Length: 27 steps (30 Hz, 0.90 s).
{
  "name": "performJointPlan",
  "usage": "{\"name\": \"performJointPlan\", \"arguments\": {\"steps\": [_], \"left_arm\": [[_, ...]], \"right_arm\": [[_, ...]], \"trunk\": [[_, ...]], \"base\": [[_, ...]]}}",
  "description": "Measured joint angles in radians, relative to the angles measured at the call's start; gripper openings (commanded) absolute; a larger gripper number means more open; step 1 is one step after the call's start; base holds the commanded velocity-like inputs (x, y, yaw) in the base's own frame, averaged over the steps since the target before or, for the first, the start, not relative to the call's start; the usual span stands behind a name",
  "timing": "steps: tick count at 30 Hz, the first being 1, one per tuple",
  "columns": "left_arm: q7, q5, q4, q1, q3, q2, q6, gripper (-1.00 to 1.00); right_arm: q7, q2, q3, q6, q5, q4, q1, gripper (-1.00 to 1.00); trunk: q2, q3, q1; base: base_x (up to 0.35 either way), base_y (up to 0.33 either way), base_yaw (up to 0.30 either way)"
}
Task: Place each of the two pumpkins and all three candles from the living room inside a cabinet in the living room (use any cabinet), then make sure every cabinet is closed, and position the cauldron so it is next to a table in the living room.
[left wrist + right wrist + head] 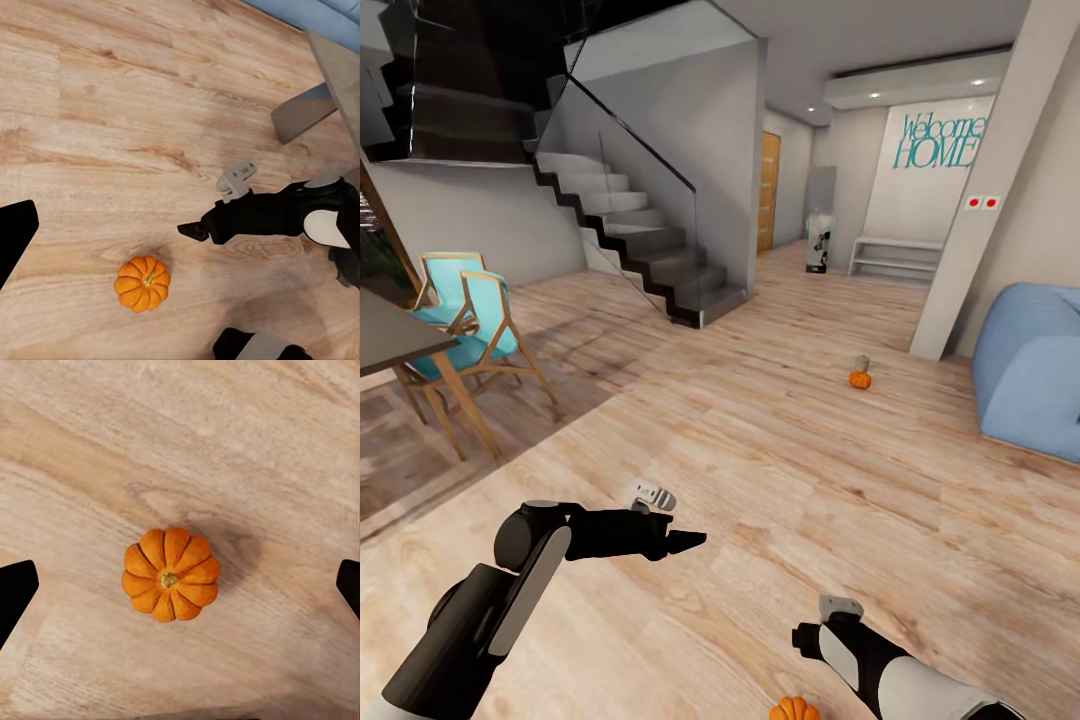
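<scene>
your right jaws stand wide open over a pumpkin, nothing held.

in the right wrist view the two fingertips [16, 589] sit far apart with the pumpkin [171, 574] on the floor [90, 450] centred between them, stem up and not touched. it looks small, rigid and light, but its ribbed skin is likely smooth and rounded, so you'd best close across its widest girth, pads set into the grooves, not on the stem. in the head view the right gripper [815, 632] hangs just above that pumpkin [793, 710]. your left gripper [690, 541] carries nothing; how far it is open i cannot tell. a second pumpkin [860, 380] sits well ahead, with what looks like a candle [862, 363] just behind it, near the sofa [1030, 370].
</scene>
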Motion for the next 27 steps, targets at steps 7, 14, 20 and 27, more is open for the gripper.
{"name": "performJointPlan", "arguments": {"steps": [7,14,20,27], "left_arm": [[0.001,-0.003,0.000,0.000,-0.001,-0.003,0.000,1.00],[0.001,-0.004,0.001,0.000,-0.001,-0.002,0.000,1.00],[0.001,-0.004,0.001,0.000,-0.001,-0.002,0.000,1.00],[0.000,-0.004,0.002,0.000,0.000,-0.002,0.000,1.00]], "right_arm": [[0.002,0.001,0.019,-0.021,0.000,0.011,0.000,1.00],[0.004,0.002,0.021,-0.023,0.000,0.012,0.000,1.00],[0.005,0.004,0.027,-0.023,-0.002,0.012,0.000,1.00],[0.008,0.023,0.045,-0.023,-0.002,0.019,0.001,1.00]], "trunk": [[-0.049,-0.022,0.027],[-0.098,-0.044,0.054],[-0.140,-0.063,0.077],[-0.189,-0.085,0.104]], "base": [[0.000,0.000,0.000],[0.000,0.000,0.000],[0.000,0.000,0.000],[0.000,0.000,0.000]]}}
